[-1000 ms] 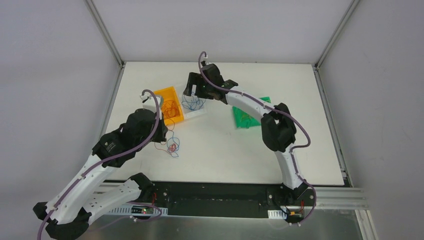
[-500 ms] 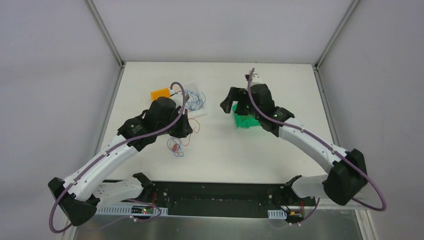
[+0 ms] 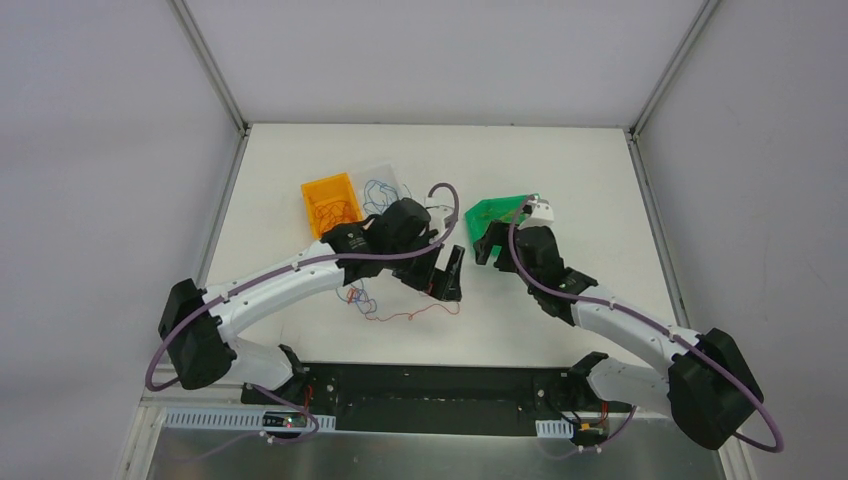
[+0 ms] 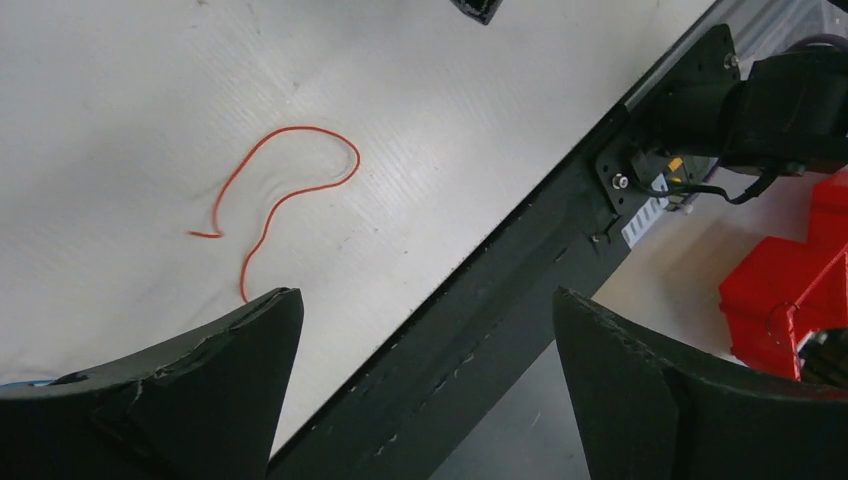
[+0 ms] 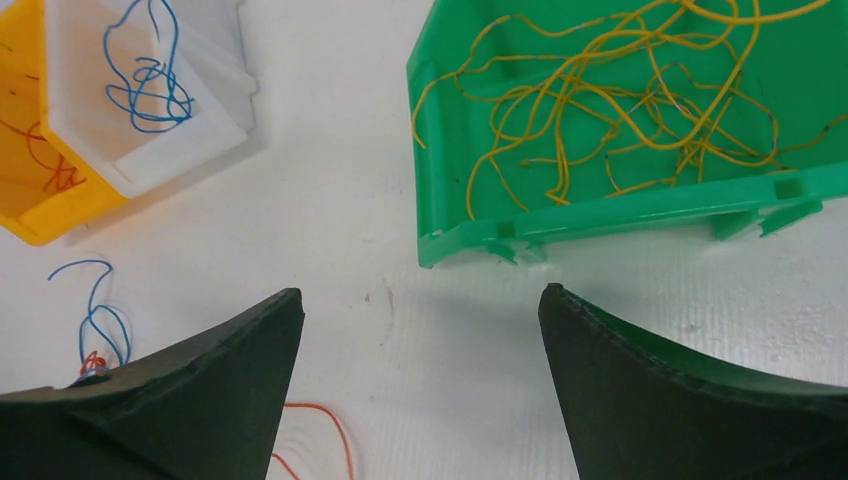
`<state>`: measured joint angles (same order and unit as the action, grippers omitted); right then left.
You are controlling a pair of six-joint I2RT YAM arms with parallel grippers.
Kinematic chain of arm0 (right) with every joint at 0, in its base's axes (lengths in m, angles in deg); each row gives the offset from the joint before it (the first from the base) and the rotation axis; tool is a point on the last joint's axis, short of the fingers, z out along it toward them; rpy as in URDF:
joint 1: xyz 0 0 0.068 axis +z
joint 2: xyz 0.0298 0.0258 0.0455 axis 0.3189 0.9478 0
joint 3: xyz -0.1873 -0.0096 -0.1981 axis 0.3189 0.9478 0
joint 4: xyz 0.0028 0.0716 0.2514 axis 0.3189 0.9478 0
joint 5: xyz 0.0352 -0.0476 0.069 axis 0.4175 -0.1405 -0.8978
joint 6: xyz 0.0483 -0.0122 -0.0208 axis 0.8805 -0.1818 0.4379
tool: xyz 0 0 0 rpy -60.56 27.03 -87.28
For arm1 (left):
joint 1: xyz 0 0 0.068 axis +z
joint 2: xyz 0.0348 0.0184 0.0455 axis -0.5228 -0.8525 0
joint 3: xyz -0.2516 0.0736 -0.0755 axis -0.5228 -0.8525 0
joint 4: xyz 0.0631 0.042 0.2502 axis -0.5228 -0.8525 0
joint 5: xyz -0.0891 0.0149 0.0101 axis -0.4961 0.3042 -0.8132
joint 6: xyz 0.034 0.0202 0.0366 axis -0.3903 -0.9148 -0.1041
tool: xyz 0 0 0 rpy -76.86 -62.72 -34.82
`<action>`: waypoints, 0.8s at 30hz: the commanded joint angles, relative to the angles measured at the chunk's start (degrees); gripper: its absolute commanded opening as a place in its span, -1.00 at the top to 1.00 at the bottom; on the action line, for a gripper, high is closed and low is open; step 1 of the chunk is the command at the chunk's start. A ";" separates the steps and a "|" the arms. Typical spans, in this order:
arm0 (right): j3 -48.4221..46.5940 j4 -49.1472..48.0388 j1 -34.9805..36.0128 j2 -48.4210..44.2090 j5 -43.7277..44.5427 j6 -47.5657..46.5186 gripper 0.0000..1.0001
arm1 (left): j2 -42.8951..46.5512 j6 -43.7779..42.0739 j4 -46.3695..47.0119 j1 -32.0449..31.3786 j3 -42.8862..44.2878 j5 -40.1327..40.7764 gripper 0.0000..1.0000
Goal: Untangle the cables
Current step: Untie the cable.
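Observation:
The cables lie partly loose on the white table: a small red and blue clump (image 3: pixel 352 295) and a single red strand (image 3: pixel 405 317), which shows as a curled line (image 4: pixel 290 190) in the left wrist view. My left gripper (image 3: pixel 452 275) (image 4: pixel 422 295) hangs open just behind the right end of that strand, above the middle of the table, with nothing between its fingers. My right gripper (image 3: pixel 485 245) (image 5: pixel 420 295) is open and empty over bare table, just in front of the green bin (image 5: pixel 600 205). A loose blue strand (image 5: pixel 95 310) lies to its left.
A green bin (image 3: pixel 505 210) holds yellow-orange wires (image 5: pixel 600 100). A white bin (image 3: pixel 385 185) (image 5: pixel 215 130) holds blue wires and an orange bin (image 3: pixel 330 200) (image 5: pixel 30 200) holds red ones. The black rail (image 4: pixel 520 300) marks the near edge, and the two grippers sit close together.
My left arm swung right from the orange bin to mid-table and opened, leaving a red strand lying there. My right arm moved from the white bin to the green bin, then nearer.

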<state>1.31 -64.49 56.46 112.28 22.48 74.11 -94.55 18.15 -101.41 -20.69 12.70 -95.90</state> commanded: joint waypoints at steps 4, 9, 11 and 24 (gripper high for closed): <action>-0.88 -7.26 0.22 -0.01 -3.33 0.62 -0.81 | 8.58 -0.04 -5.47 1.17 -1.10 15.10 -0.98; -2.70 -8.41 1.30 2.28 -14.79 -1.06 -0.78 | 16.96 5.36 -10.00 9.17 -6.74 17.07 -0.98; -4.12 -8.77 3.23 4.25 -20.51 -3.31 -0.77 | 20.39 8.57 -10.47 16.37 -10.06 12.74 -0.98; -15.31 -1.26 20.96 19.01 -29.33 -17.21 -0.78 | 33.49 19.51 -13.61 26.27 -20.81 22.27 -0.97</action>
<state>-10.78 -67.14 74.76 128.28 -3.07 61.74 -63.12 33.16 -113.33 3.64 -6.84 -77.19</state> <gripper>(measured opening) 0.888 0.990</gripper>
